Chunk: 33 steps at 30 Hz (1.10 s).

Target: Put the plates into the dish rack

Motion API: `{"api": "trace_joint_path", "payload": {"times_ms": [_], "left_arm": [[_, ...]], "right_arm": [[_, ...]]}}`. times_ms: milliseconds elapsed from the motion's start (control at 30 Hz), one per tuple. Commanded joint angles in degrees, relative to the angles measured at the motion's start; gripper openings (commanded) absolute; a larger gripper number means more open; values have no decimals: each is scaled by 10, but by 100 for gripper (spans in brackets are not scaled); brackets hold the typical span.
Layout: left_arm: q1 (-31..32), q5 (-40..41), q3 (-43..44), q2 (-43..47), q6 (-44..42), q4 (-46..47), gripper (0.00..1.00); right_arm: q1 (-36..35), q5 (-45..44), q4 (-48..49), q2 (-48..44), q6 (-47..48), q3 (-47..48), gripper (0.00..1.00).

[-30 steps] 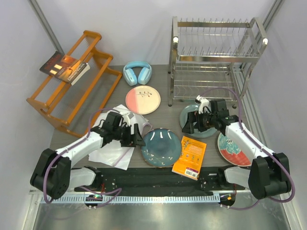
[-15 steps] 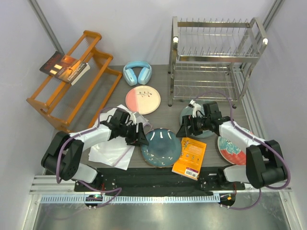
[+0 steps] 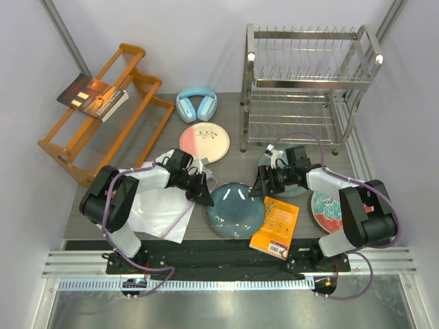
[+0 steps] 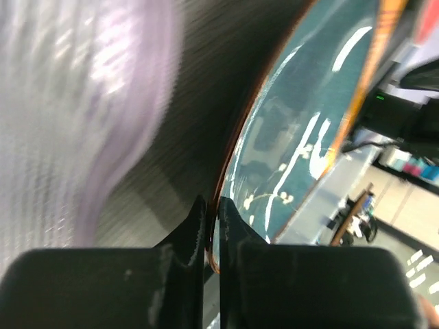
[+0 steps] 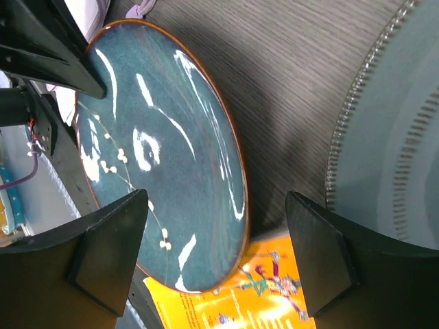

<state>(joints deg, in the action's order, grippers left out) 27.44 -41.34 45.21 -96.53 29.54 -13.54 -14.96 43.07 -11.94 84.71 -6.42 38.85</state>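
Teal plate [image 3: 235, 210] lies flat on surface [image 3: 233, 140], near front. Left fingers [image 4: 182, 240] pinch its left rim. Right fingers [image 5: 110, 253] spread wide beside right rim. Plate hard, shiny, slippery, can break. Hold by rim.

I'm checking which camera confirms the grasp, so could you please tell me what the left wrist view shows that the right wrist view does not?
Only the left wrist view shows the rim of the dark teal plate pinched between the fingers of the left end effector. Only the right wrist view shows the pale grey-green plate. Both show the dark teal plate and the grey table.
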Motion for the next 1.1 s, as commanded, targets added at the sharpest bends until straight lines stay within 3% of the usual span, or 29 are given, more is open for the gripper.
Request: {"api": "trace_joint_path", "payload": {"times_ms": [0,200,433,600,867,967,1067], "left_arm": [[-18,-69,39,-11,-37,-15,0],[-72,-163,83,-41,-108,-81,0],[-78,-186,115,-50,-213,-132,0],[-100,-182,102,-20,-239,-119,0],[-107,-186,120,-34,-232,-103,0],[-107,-187,131,-42,-232,-105,0],[-107,-184,131,-43,-231,-103,0]], "right_arm": [[-4,25,28,11,3,35,86],[-9,60,32,55,2,70,86],[-24,78,36,129,17,106,87],[-32,92,33,180,27,131,84],[-63,87,18,211,47,167,73],[-74,81,20,219,48,174,66],[-77,79,24,227,44,181,51]]}}
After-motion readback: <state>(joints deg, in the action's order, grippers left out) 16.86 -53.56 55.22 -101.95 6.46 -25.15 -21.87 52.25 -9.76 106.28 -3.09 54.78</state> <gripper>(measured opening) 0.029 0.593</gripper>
